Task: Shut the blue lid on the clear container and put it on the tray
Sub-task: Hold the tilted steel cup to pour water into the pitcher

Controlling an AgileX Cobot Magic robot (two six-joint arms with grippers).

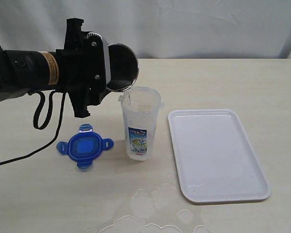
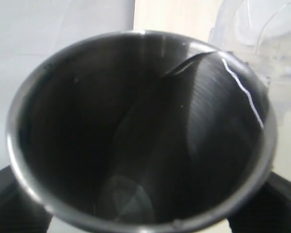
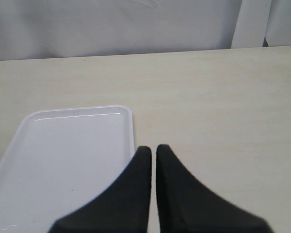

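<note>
The clear container (image 1: 139, 124) stands upright and uncovered at the table's middle, its blue-green label facing the front. The blue lid (image 1: 85, 146) lies flat on the table just left of it, flaps spread. The white tray (image 1: 218, 155) lies right of the container with nothing on it. My left gripper (image 1: 109, 68) is shut on a steel cup (image 1: 122, 67), held tipped on its side with its rim over the container's mouth. That cup (image 2: 136, 131) fills the left wrist view, and the container's rim (image 2: 262, 39) shows beyond it. My right gripper (image 3: 153, 150) is shut on nothing beside the tray (image 3: 68, 145).
Puddles of spilled water (image 1: 145, 204) lie on the table in front of the container and by the tray's near corner. A black cable (image 1: 41, 114) hangs from the left arm above the table. A white cloth backdrop closes off the far edge.
</note>
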